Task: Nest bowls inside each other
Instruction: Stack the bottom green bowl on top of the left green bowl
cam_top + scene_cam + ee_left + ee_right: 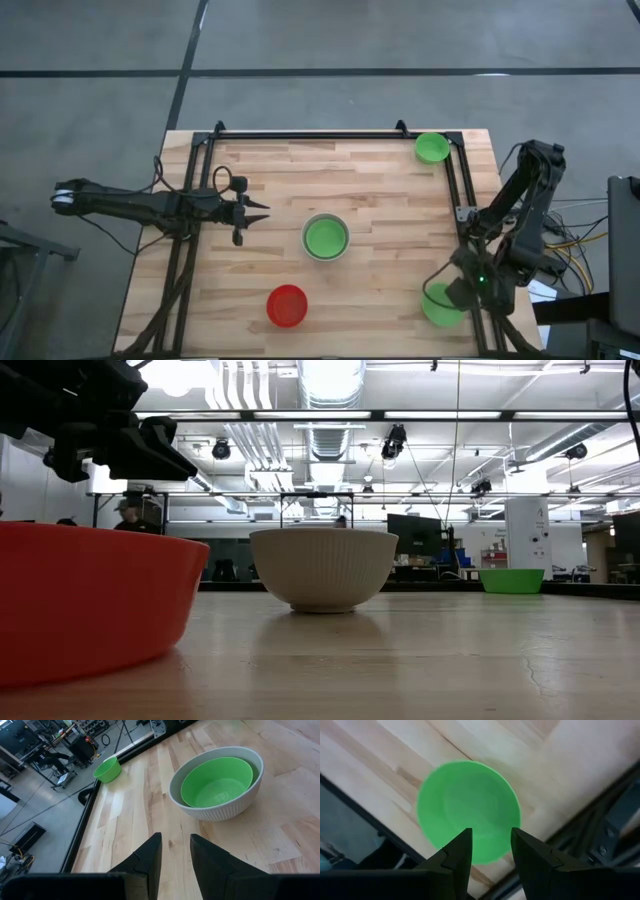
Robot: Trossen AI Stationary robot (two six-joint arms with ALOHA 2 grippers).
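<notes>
The left gripper hovers over the wooden table left of centre, fingers slightly parted and holding nothing, aimed at the off-white bowl. Nothing lies between them. Nearer the front edge sits the red bowl, upright and alone. At mid-table the off-white bowl stands upright with a green bowl nested inside, mouths up. Another green bowl rests at the far right corner beside the black frame rail. The right gripper hangs spread over the front-right green bowl, empty.
</notes>
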